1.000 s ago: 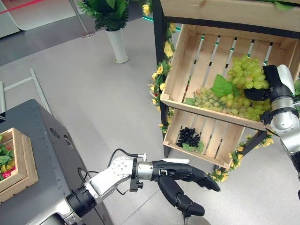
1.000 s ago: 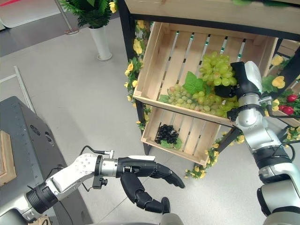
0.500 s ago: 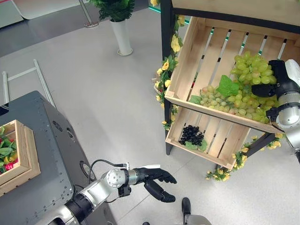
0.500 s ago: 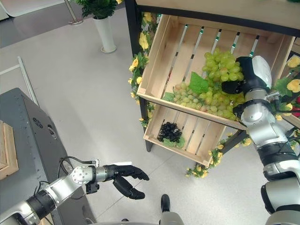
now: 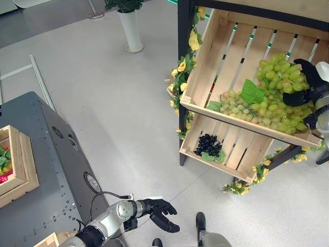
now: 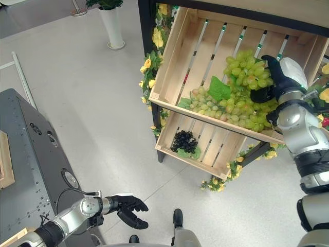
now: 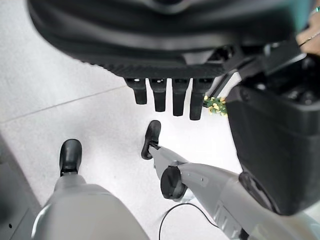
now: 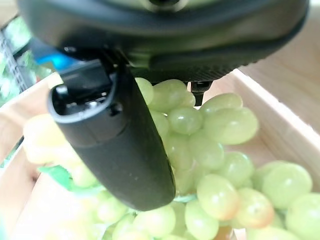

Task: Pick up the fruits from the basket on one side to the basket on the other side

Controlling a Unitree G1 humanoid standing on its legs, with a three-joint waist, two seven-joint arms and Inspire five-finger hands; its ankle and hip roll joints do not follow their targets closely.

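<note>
**Room: pale floor, display stand, grey cabinet**

Light grey tiled floor [image 5: 123, 113]. Dark-framed display stand [image 5: 183, 77] at right, trimmed with yellow flowers [image 5: 186, 64]. White vase with green plant [image 5: 129, 28] behind. Grey metal cabinet [image 5: 56, 170] at left.

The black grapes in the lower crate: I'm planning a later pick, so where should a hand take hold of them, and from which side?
The black grapes lie as a low clump on leaves near the lower crate's open front. Probably best to reach in from that front, under the upper crate, and curl the fingers round the clump's middle; its stem cannot be made out.
</note>
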